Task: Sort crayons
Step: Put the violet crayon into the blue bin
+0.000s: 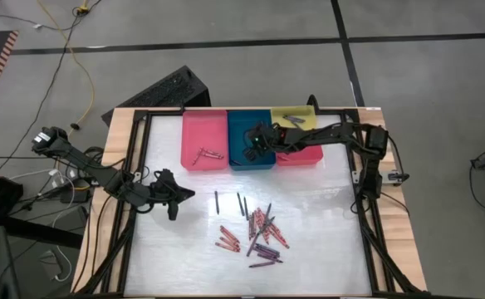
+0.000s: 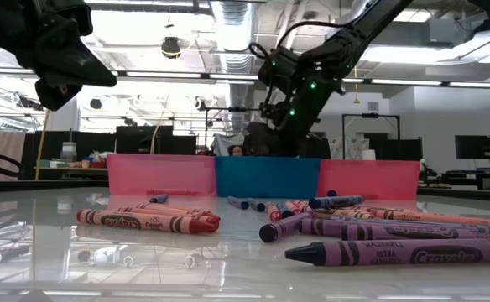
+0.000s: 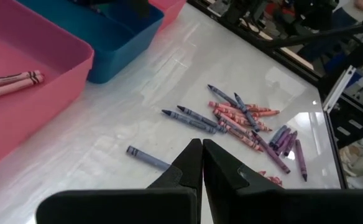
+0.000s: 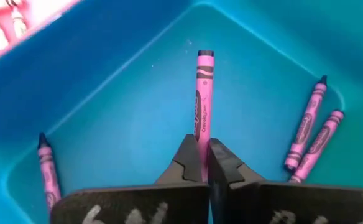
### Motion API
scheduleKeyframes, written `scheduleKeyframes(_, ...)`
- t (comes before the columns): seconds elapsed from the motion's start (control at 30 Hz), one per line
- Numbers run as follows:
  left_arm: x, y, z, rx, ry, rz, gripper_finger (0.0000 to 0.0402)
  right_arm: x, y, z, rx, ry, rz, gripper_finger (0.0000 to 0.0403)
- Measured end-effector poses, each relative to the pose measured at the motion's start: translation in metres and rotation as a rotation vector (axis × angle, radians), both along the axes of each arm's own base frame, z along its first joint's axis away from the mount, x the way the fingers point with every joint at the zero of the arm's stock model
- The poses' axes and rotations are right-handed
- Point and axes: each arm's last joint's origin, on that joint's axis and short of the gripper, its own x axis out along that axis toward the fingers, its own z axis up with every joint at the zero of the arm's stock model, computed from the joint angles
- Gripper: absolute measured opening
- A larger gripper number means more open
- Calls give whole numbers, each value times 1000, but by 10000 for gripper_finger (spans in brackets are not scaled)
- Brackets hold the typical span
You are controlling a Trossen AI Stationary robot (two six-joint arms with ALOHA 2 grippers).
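Loose crayons (image 1: 259,228) in red, purple and blue lie flat in a pile on the white tabletop, also seen as crayons (image 3: 243,118) in the left wrist view. My right gripper (image 4: 204,158) hangs over the teal tray (image 1: 251,165), shut on a purple crayon (image 4: 204,93). Three more purple crayons (image 4: 306,127) lie on the teal tray's floor. My left gripper (image 3: 202,144) hovers shut and empty above the table's left part, left of the pile; in the high view my left gripper (image 1: 174,208) is clear of everything. My right gripper pinches the purple crayon between its two fingers by its near end (image 4: 203,138). The crayon runs on along the line of the fingers, and its flat free end (image 4: 205,55) points slanting down into the teal tray. Whether that end touches the tray floor, I cannot tell.
A pink tray (image 1: 189,137) with a few crayons (image 1: 208,154) stands left of the teal one. A red tray (image 1: 305,159) and a yellow tray (image 1: 301,122) stand to its right. A black frame (image 1: 139,166) borders the tabletop.
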Motion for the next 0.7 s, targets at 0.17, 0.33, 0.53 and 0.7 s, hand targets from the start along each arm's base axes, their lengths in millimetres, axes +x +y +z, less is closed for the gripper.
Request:
scheduleKeyframes(0.17, 0, 0, 0, -2, -1, 3, 0, 1, 0, -7, 14, 25, -5, 6)
scheduleKeyframes(0.33, 0, 0, 0, -12, -4, 6, 0, 1, -1, -14, 24, 51, -6, 6)
scheduleKeyframes(0.53, 0, 0, 0, -17, -3, 3, 0, 1, -1, -16, 20, 66, 5, 12)
scheduleKeyframes(0.7, 0, 0, 0, -18, -3, 2, 0, 1, -1, -16, 11, 75, 20, 54)
